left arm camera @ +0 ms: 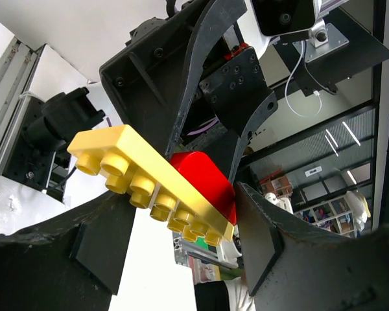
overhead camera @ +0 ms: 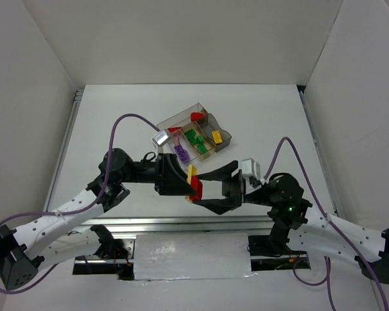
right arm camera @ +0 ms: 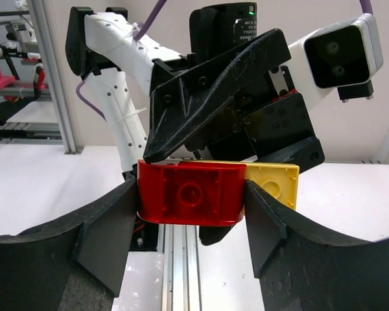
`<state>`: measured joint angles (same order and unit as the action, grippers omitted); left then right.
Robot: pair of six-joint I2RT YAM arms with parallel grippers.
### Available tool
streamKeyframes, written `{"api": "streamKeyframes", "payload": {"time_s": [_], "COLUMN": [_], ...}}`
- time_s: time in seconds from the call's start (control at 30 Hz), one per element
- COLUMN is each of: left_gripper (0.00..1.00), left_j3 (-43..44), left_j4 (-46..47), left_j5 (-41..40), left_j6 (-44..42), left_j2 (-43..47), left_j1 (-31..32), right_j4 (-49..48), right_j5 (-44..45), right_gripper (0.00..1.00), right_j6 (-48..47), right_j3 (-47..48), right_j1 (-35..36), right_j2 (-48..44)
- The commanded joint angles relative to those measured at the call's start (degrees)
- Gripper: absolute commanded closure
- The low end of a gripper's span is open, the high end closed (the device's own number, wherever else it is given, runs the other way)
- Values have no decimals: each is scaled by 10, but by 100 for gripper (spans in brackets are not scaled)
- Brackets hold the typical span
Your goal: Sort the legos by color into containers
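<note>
Hanging stuck together in mid-air, a yellow brick (left arm camera: 149,188) and a red brick (right arm camera: 191,193) sit above the 6 o'clock edge of the table (overhead camera: 117,116), with the containers (overhead camera: 181,115) at 12 o'clock from them. The right gripper (right arm camera: 191,194) is clamped on the red brick. The left gripper (left arm camera: 180,197) has its jaws flanking the slanted yellow brick, though firm contact cannot be told. Pulled apart on so skewed a hold, the yellow brick could slip, spring loose and fall past the near edge.
</note>
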<state>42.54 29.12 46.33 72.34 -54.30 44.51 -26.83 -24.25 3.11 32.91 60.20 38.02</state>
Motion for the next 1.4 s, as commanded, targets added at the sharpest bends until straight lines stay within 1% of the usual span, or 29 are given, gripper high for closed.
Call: {"api": "streamKeyframes", "payload": {"time_s": [0.0, 0.03, 0.13, 0.17, 0.2, 0.23, 0.27, 0.3, 0.33, 0.37, 0.4, 0.43, 0.47, 0.5, 0.53, 0.67, 0.73, 0.8, 0.83, 0.87, 0.93, 0.97, 1.0, 1.07, 1.2, 1.37], "left_gripper": [28, 29, 48, 53, 69, 77, 93, 100, 100, 100, 100, 100, 100, 100, 100, 100, 100, 100, 100, 100, 100, 100, 100, 100, 100, 100], "left_j3": [25, 23, 25, 28, 30, 32, 36, 39, 43, 53, 61, 72, 77, 84, 97, 106, 104, 101, 95, 91, 79, 76, 70, 64, 64, 54], "left_j4": [37, 39, 33, 30, 26, 23, 16, 9, -1, -33, -55, -96, -116, -140, -187, -249, -262, -265, -264, -257, -251, -249, -238, -225, -202, -194], "left_j5": [0, 0, -1, -1, 0, 0, 1, 3, 1, -1, -11, -16, -24, -43, -56, -108, -130, -139, -144, -144, -156, -157, -155, -143, -126, -123], "left_j6": [-14, -12, -18, -23, -25, -27, -33, -38, -53, -64, -78, -105, -119, -155, -175, -241, -269, -292, -298, -311, -318, -323, -323, -320, -315, -316], "left_j2": [-2, -3, 0, 0, 2, 3, 5, 6, 9, 13, 16, 18, 25, 30, 38, 57, 63, 73, 81, 86, 101, 104, 107, 110, 107, 115], "left_j1": [6, 6, 6, 6, 5, 6, 6, 6, 6, 5, 6, 6, 6, 6, 6, 5, 5, 6, 6, 6, 6, 5, 5, 5, 6, 6], "right_j4": [-29, -28, -16, -15, -16, -18, -18, -18, -19, -17, -17, -10, 2, 17, 44, 66, 90, 109, 122, 126, 120, 109, 82, 48, 49, 31], "right_j5": [13, 15, 25, 30, 36, 49, 56, 61, 66, 73, 78, 88, 90, 94, 101, 97, 102, 123, 135, 150, 126, 105, 63, 30, 27, 39], "right_gripper": [84, 84, 83, 83, 82, 80, 78, 74, 63, 54, 22, 1, 0, 0, 0, 0, 0, 8, 14, 24, 30, 31, 32, 33, 35, 42], "right_j6": [-9, -11, -17, -17, -18, -19, -19, -19, -18, -9, -2, 5, 12, 28, 38, 105, 150, 187, 230, 256, 297, 305, 313, 334, 326, 314], "right_j3": [22, 22, 23, 22, 19, 12, 9, 3, 1, -1, -2, -1, 1, 12, 16, 15, 23, 37, 40, 44, 48, 50, 49, 47, 59, 47], "right_j1": [9, 8, 9, 9, 9, 9, 9, 9, 9, 10, 9, 9, 9, 9, 9, 9, 7, 9, 7, 5, 4, 5, 4, 5, 4, 5], "right_j2": [0, 0, 9, 13, 15, 21, 25, 32, 35, 37, 38, 38, 36, 35, 29, 10, 8, 8, 10, 12, 24, 28, 32, 39, 42, 21]}}
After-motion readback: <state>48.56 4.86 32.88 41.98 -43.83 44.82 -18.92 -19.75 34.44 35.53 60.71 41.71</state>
